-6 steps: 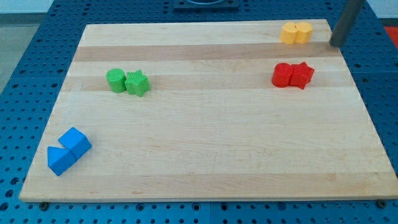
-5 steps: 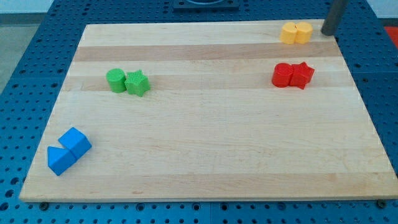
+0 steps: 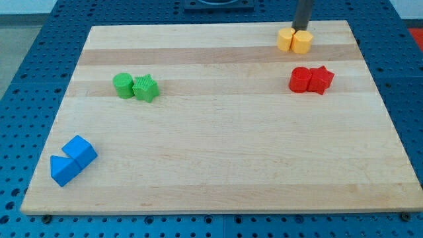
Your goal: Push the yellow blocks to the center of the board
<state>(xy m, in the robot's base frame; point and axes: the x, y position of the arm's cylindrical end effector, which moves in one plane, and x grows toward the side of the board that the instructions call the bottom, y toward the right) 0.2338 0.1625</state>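
Two yellow blocks (image 3: 295,40) sat touching my tip (image 3: 299,30), just below it near the board's (image 3: 218,172) top edge, right of centre. Tip gripped nothing, only pressed against them. Red pair (image 3: 311,80) lay nearby below.

Light was bright, even and diffuse, seemingly from overhead. The wooden board (image 3: 218,152) showed no glare; blocks cast only faint, short shadows. Focus stayed sharp to every board corner, with no visible edge distortion.
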